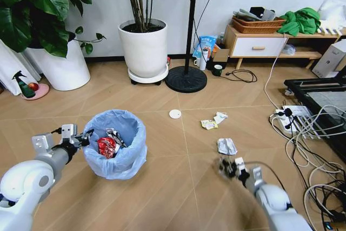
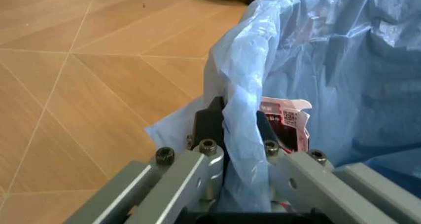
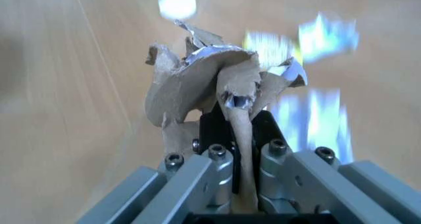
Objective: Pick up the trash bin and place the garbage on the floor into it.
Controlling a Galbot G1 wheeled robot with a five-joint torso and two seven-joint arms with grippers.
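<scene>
The left pincer is closed on the rim of the trash bin, with the light-blue bag pinched between its fingers. The bin stands on the floor, just to the right of this pincer. Inside the bin, close behind the gripped rim, lie a red wrapper and a dark wrapper.

The right pincer is clamped on a crumpled brownish paper wad, which sticks out past the fingertips. Just beyond this pincer a grey paper wad lies on the floor. Farther away from it are a yellowish scrap and a white wad, touching or almost touching each other. A white disc lies further to the left of them, between the two pincers.
</scene>
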